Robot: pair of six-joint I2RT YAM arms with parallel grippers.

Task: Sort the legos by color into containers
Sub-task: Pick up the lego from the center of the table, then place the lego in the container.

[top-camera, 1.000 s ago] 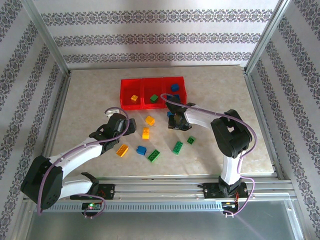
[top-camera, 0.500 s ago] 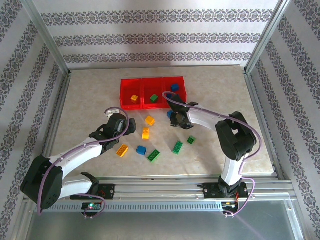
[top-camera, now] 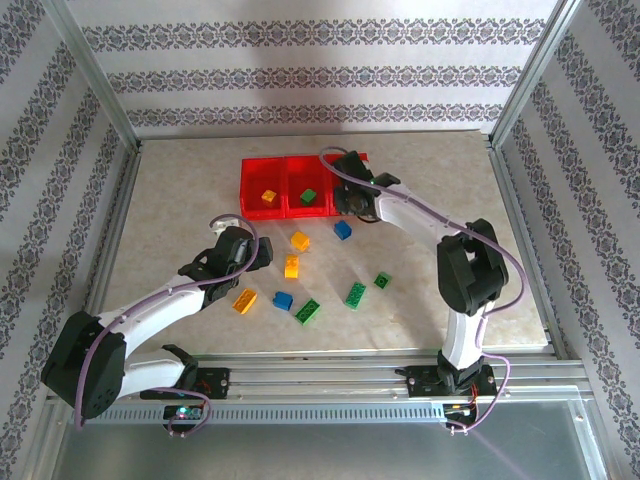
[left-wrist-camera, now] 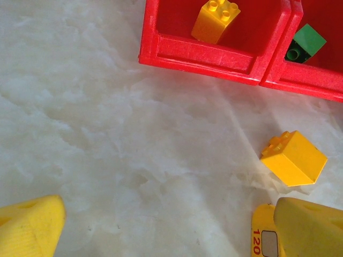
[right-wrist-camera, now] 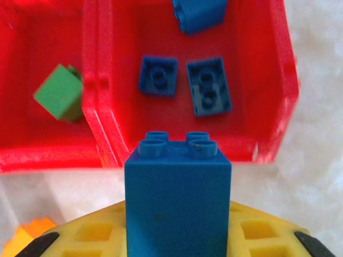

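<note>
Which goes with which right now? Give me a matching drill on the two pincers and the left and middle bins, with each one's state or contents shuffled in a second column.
Things:
A. left pincer
B. right pincer
C. left bin
D. middle bin

States or contents:
1. contains a green brick
2. shut on a blue brick
3. open, holding nothing
4. contains a yellow brick

Pairs: A-3, B-2, C-4, D-1.

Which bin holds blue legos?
The rightmost bin: three blue bricks lie in it. Middle bin holds a green brick, left bin a yellow brick.
</note>
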